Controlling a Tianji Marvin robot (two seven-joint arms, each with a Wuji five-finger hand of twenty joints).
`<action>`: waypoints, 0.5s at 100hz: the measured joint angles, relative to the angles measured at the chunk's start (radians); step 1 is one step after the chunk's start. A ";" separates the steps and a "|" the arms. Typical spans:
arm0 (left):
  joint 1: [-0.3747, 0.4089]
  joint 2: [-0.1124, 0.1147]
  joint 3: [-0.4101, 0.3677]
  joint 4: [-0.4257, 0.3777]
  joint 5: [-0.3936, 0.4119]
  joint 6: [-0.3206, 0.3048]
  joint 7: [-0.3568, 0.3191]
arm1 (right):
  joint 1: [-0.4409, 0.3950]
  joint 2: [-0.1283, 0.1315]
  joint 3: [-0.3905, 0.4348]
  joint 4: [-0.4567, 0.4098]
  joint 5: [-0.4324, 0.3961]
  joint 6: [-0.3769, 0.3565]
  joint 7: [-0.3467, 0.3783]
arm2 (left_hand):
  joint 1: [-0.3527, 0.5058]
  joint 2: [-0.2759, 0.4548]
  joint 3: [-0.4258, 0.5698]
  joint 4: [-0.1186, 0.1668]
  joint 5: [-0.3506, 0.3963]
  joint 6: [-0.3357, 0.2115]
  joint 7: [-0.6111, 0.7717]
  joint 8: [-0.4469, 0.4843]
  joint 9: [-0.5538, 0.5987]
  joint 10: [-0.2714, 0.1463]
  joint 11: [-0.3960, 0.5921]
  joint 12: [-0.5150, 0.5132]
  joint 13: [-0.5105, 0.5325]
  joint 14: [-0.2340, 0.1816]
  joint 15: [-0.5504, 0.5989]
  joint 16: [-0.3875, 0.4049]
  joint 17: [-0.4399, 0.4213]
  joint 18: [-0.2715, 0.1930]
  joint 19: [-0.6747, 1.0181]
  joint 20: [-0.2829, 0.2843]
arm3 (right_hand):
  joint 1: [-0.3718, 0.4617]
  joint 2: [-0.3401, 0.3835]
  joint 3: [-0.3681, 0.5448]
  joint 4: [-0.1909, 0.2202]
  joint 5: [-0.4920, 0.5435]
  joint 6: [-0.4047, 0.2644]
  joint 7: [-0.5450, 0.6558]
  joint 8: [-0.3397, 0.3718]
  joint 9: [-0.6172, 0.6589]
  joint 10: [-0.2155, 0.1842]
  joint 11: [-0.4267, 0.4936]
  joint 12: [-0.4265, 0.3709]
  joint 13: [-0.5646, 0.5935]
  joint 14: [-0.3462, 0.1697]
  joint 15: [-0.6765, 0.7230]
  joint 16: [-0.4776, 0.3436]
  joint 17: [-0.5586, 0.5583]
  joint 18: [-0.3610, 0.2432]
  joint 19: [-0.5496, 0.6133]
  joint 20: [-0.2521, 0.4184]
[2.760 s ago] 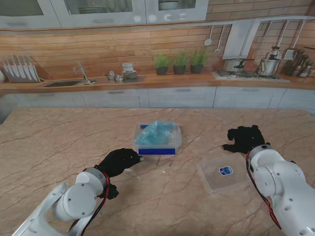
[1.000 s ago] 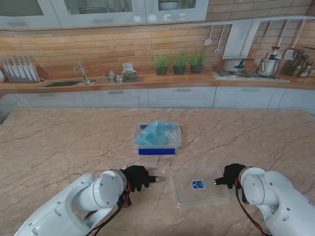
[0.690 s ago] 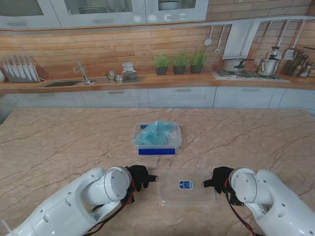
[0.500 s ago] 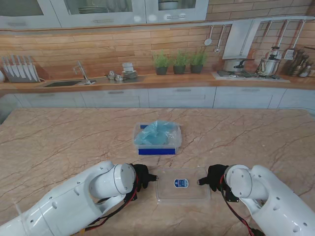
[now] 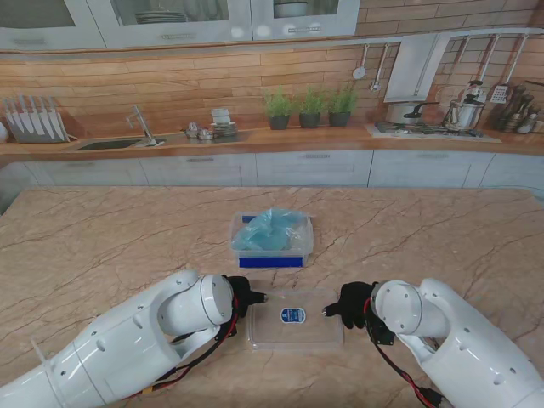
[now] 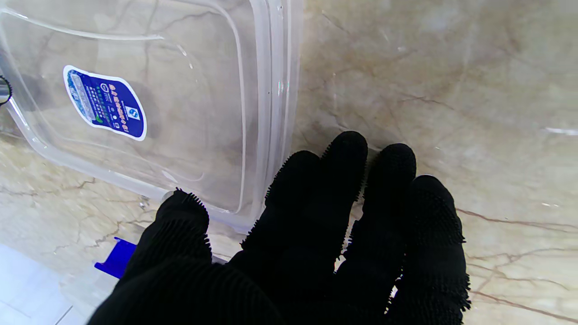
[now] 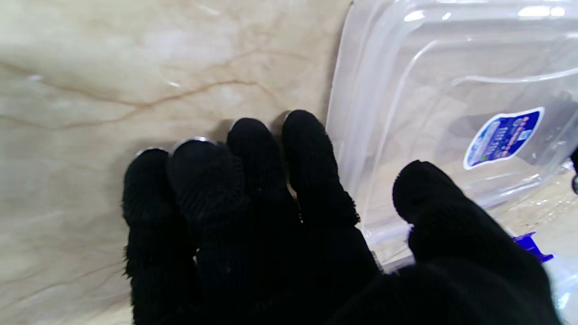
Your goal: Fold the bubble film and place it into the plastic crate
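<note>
Stand view: lid (image 5: 295, 320) now farther left.

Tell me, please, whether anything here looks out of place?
Only the lid: it lies on the table, off the crate, between both hands. The film sits crumpled inside, bulging above the rim. Nothing looks spilled or damaged.

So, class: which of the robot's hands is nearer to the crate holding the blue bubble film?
Left. The left hand sits just nearer to me than the crate, at its left corner; the right hand lies farther off to the right, across the clear lid.
</note>
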 measured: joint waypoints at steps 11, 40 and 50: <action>0.015 0.003 -0.010 -0.005 0.037 0.011 0.015 | 0.049 -0.002 -0.050 0.035 0.054 0.019 -0.029 | -0.001 0.000 -0.006 0.000 0.001 0.000 0.010 0.000 0.008 0.003 0.000 -0.002 0.002 0.000 0.000 -0.001 0.006 0.000 0.000 0.000 | 0.000 0.000 -0.010 0.000 0.000 0.003 0.000 0.000 -0.001 0.006 0.000 0.000 0.000 0.005 0.013 -0.002 0.002 0.017 0.030 -0.013; 0.031 0.011 -0.030 -0.014 0.043 0.047 0.024 | 0.119 -0.038 -0.109 0.104 0.093 0.060 -0.123 | -0.002 0.000 -0.006 0.000 0.002 -0.015 0.035 0.004 0.017 0.003 0.005 -0.003 0.012 0.000 0.001 -0.003 0.017 0.000 0.000 0.000 | -0.003 0.000 -0.033 0.000 -0.025 -0.002 -0.019 0.008 -0.018 0.013 0.016 -0.001 -0.001 0.006 0.013 -0.012 -0.012 0.019 0.032 -0.013; 0.038 0.010 -0.039 -0.014 0.045 0.055 0.029 | 0.126 -0.043 -0.119 0.104 0.085 0.080 -0.128 | -0.002 0.000 -0.006 0.000 0.002 -0.036 0.045 0.005 0.017 0.003 0.008 -0.003 0.012 0.000 0.001 -0.003 0.019 0.000 0.000 0.000 | -0.009 0.000 -0.035 0.000 -0.026 -0.021 -0.019 0.010 -0.019 0.014 0.020 -0.001 -0.001 0.006 0.015 -0.012 -0.012 0.019 0.032 -0.013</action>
